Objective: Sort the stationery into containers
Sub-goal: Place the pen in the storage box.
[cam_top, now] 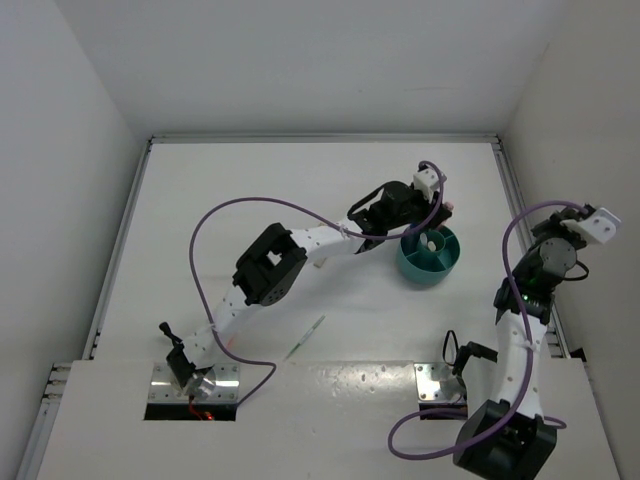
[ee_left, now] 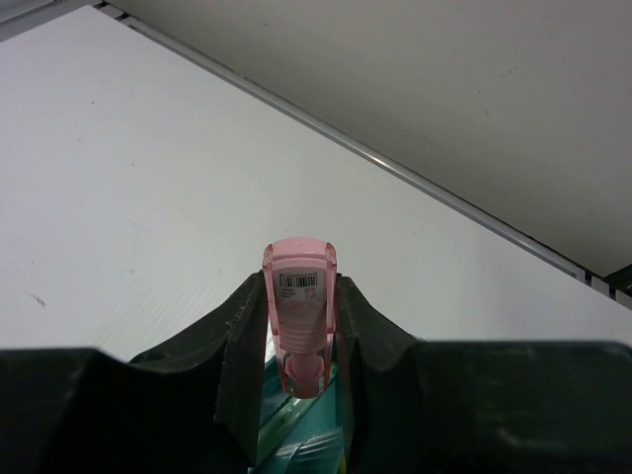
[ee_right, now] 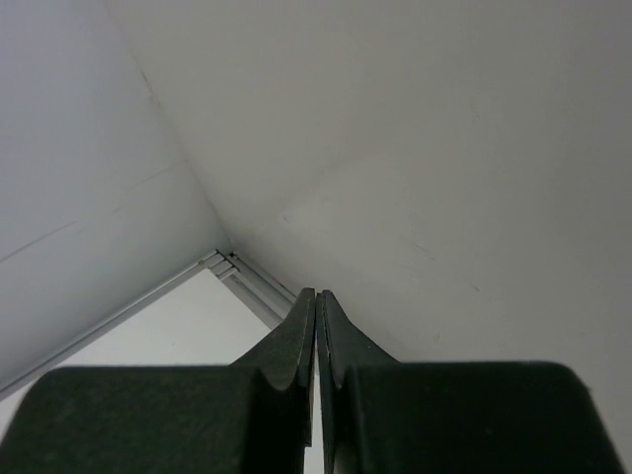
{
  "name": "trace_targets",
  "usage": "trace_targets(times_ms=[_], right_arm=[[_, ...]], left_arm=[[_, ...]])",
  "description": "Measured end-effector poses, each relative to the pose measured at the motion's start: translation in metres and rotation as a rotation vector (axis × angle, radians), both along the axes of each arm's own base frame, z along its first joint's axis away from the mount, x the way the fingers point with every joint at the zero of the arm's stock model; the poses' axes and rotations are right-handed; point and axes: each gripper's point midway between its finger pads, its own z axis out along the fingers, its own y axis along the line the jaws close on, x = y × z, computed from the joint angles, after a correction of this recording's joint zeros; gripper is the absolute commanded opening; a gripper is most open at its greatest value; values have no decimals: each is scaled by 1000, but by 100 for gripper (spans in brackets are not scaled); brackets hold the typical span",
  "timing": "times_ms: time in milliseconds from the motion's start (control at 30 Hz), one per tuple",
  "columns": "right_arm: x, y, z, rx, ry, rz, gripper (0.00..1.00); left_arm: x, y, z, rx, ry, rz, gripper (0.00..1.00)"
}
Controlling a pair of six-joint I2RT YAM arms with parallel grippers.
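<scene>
- Pink marker (ee_left: 299,316): a stubby one with a barcode label facing the left wrist camera. It stands between the two fingers of the left claw (ee_left: 299,284).
- The left claw is clenched on the pink marker, one finger pressed against each side. The marker's rounded cap end sticks out past the fingertips, and its other end points down between the fingers.
- A teal cup (ee_left: 296,434) shows in the gap between the fingers, directly under the marker's lower end. I cannot tell whether the marker touches it.
- From above, the left arm reaches across the table (cam_top: 250,190) to the far side of the cup (cam_top: 420,275). A bit of pink shows just beyond the cup's far rim.
- The cup has inner dividers, and something pale lies in one compartment; it is too small to tell what it is.
- A thin pen (cam_top: 305,338) with a greenish end lies at a slant on the table near the arm bases, well apart from the cup and from both claws.
- The right claw (ee_right: 316,293) is clenched on nothing, its fingers pressed together. It is raised at the right edge of the table and aimed at a corner of the wall (ee_right: 444,148), well apart from the cup.
</scene>
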Motion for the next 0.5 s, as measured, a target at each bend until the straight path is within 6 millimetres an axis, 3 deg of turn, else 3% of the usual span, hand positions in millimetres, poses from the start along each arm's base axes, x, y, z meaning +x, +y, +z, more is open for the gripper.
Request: trace_targets(times_ms=[500], right_arm=[[-4, -6, -3, 22, -5, -13, 0]], left_arm=[[-2, 3, -1, 30, 8, -1, 33]])
